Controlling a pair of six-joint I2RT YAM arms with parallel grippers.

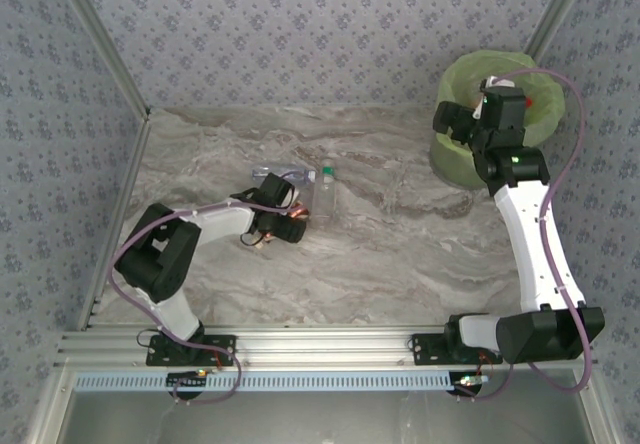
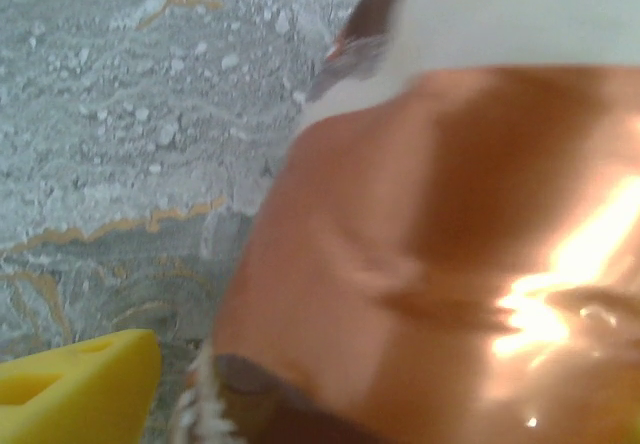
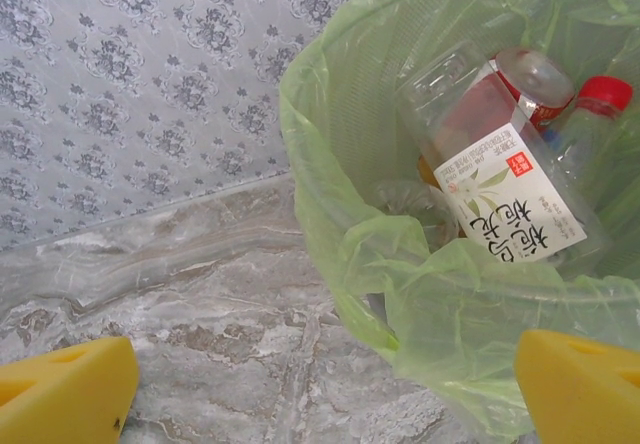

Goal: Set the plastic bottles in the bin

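walls (image 1: 300, 24): grey floral wallpaper | table (image 1: 400, 254): grey-beige marble pattern | aluminium rail (image 1: 330, 344): near edge

Soft even daylight, faint shadows, copper foil wrapper blurred with glare (left wrist close-up)

Marbled tabletop (image 1: 400, 254), floral-patterned walls (image 1: 300, 34)

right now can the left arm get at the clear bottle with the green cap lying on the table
Probably not yet: the left gripper is already full, shut on a copper foil wrapper. The clear bottle lies just beyond it on the table with nothing between.
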